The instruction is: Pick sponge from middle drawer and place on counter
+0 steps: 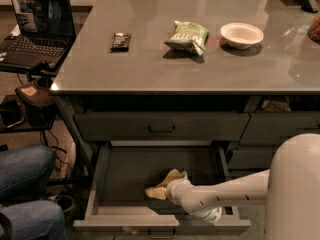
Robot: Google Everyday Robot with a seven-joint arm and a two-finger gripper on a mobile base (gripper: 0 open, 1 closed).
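You are at the grasp: the gripper (159, 190) sits low in the open middle drawer (100, 184), under the counter's (150, 69) near edge, at the sponge (175, 176). Whether it has closed on it, I cannot tell. Once it has, lift over the drawer's front lip and past that edge, where bare room lies short of the snack bag (187, 35) and bowl (242, 34).

- We see a side desk (27, 69) at left, with an open laptop (40, 29) on it, screen lit.
- Brownish floor (64, 139) below, cables (59, 156) trailing.
- Light glints off the glossy grey counter (150, 59).
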